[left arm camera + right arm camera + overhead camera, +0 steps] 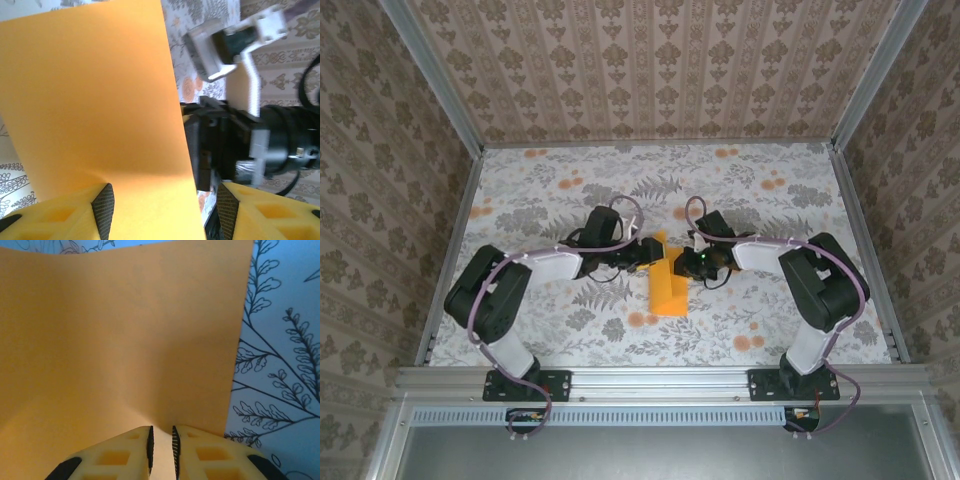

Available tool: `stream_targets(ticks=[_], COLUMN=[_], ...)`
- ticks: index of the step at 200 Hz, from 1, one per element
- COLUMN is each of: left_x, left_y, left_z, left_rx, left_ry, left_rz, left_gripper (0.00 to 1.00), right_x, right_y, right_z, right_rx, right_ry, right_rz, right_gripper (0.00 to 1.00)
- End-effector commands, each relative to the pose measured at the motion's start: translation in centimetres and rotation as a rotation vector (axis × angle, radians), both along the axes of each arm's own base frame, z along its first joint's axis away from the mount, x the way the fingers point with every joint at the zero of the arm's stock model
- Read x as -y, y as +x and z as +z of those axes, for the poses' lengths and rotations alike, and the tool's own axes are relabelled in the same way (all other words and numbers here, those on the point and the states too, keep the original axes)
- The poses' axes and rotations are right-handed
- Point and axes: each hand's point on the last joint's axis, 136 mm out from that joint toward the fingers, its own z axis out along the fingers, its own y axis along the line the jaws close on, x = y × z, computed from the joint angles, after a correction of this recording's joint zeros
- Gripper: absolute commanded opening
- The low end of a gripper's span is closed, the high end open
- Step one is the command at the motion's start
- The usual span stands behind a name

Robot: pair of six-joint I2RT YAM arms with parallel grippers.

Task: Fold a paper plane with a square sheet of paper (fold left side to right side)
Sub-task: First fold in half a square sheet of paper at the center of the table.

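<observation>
The square sheet of paper (667,285), bright orange, lies at the table's middle as a narrow doubled strip, its far end lifted between the two grippers. My left gripper (648,252) is at its left edge. In the left wrist view the sheet (90,100) passes between the left gripper's (162,210) widely parted pads, and the right pad stands clear of it. My right gripper (684,262) is opening at the right side. In the right wrist view its jaws (161,447) are slightly parted at the sheet's (125,340) near edge, which puckers toward them. The paper plane is out of view.
The table is covered by a floral cloth (560,190) with pale orange blotches. Patterned walls and metal rails (450,240) enclose it on three sides. The right arm's wrist (250,145) sits close in front of the left gripper.
</observation>
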Motion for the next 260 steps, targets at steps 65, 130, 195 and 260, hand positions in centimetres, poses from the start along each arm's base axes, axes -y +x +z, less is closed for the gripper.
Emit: stream_targets(ticks=[65,130,195,260], left_x=[1.3,1.3,-0.5,-1.9], left_y=[0.5,0.4,0.5,-0.6], left_z=[-0.6,-0.9,-0.4,-3.1], left_rx=[-0.017,-0.019,0.036,0.0], left_ry=[-0.009,0.003,0.095,0.261], left_rz=[-0.005,-0.003,0.029,-0.002], left_gripper=[0.5,0.42,0.49,0.57], right_x=[1.0,-2.4,-0.4,1.1], right_y=[0.5,0.4,-0.1,-0.1], right_z=[6.7,4.5,2.5,1.0], right_rx=[0.119,0.012,-0.002,-0.022], right_ry=[0.168,0.274,0.113,0.0], right_rz=[-0.046,-0.014,-0.025,-0.038], right_gripper=[0.47,0.41,0.04,0.07])
